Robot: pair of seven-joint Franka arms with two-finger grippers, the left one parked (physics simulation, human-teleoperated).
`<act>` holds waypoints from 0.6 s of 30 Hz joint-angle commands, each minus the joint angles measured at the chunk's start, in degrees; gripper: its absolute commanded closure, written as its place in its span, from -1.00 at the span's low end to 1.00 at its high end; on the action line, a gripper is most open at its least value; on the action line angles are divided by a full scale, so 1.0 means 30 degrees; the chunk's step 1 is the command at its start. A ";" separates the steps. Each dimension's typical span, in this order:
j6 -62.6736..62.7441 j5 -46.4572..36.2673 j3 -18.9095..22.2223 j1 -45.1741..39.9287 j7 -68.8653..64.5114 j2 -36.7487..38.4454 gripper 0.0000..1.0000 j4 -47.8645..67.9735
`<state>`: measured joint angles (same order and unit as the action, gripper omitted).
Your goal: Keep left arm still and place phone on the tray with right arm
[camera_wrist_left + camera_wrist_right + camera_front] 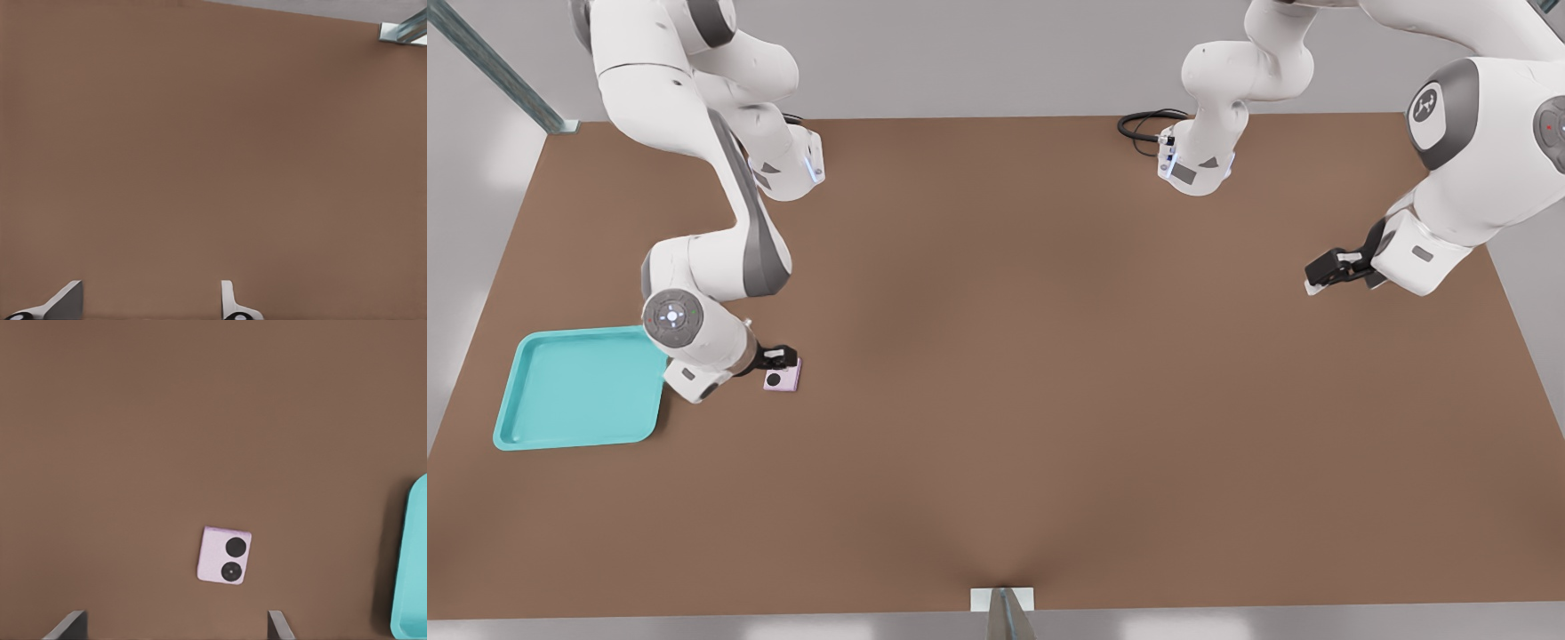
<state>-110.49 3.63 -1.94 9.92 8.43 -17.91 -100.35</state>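
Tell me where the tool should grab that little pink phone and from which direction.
Come straight down from above and pinch the phone across two opposite side edges. It lies flat on the table, lenses up, so only its thin edges offer purchase. The tool is open above it, beside the tray.

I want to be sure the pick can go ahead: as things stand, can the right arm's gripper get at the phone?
Probably yes. The gripper hangs open just above the phone, which lies flat on the bare table, apart from the tray. Nothing stands between the fingers and the phone.
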 commanded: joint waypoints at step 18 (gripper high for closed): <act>-0.7760 -0.0068 0.0003 -0.0172 0.3692 -0.0827 -1.00 -0.4637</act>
<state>-130.95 3.51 -1.93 9.40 15.77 -20.11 -114.22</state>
